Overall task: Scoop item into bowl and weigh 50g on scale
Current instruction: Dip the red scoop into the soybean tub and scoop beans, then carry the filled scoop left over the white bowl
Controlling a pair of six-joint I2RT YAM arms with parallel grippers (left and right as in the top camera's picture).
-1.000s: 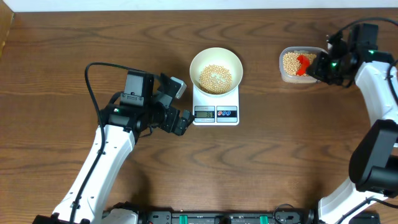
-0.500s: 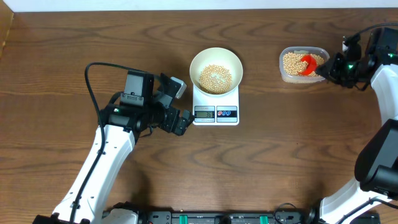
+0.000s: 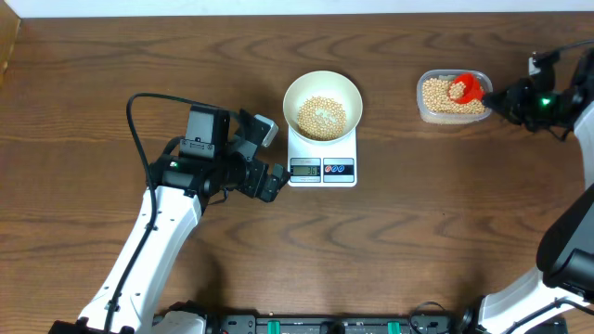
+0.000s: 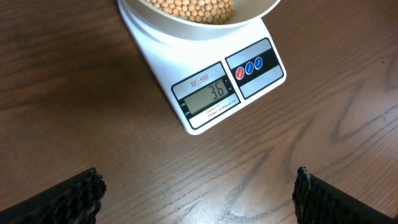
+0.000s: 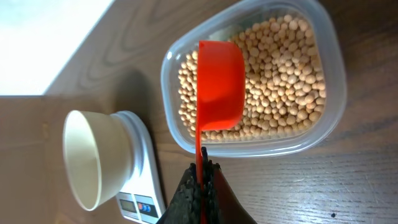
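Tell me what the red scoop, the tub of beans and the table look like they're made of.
Red scoop: looks like moulded plastic, smooth and slightly glossy, one even colour throughout.
Tub: clear plastic; the beans show through its wall.
Table: dark brown wood or a wood-look laminate. Grain lines run across it, but I cannot tell which it is.

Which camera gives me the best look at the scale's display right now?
Left wrist: the scale is close and its display reads 36. Overhead shows the display tiny and harder to read. Right wrist catches the scale at the frame's edge, digits illegible.
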